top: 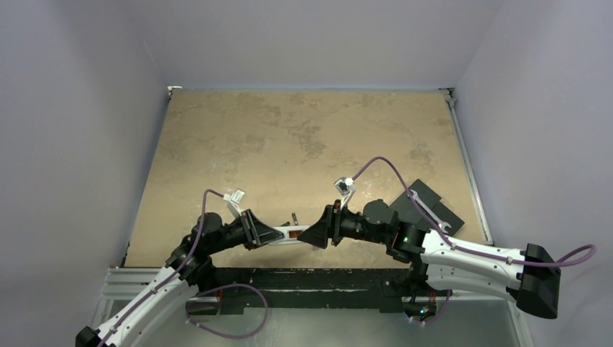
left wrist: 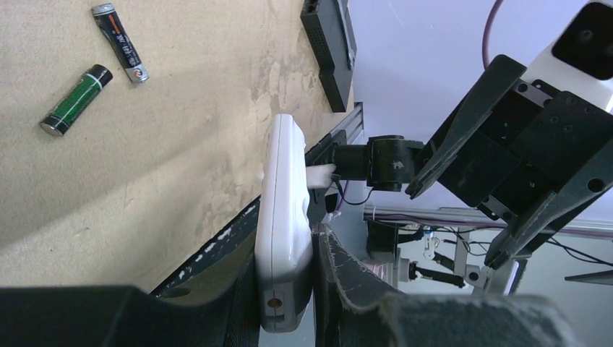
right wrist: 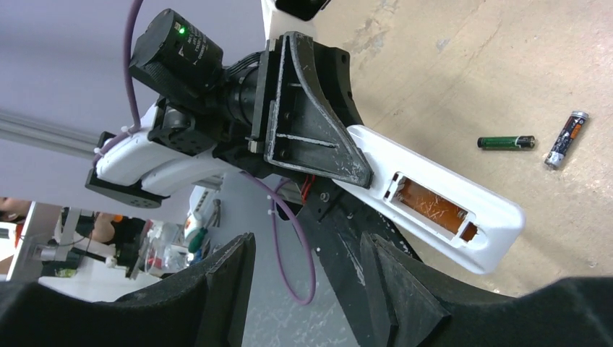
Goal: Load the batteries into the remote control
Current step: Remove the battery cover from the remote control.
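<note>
No battery is in yet. The left gripper (left wrist: 285,289) squeezes 1 end of the remote control (left wrist: 283,210), holding it up by the near edge of the table (top: 289,130). Its compartment (right wrist: 430,204) is open and empty (orange inside). The 2 batteries (left wrist: 76,100) lie on the table close by. The right gripper (right wrist: 307,282) is open, holding nothing. There is lots of bare table farther back.

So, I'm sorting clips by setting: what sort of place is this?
Likely a robotics lab test cell: plain walls box in a tan table, two arms sit on a metal frame, and workshop clutter shows behind.
</note>
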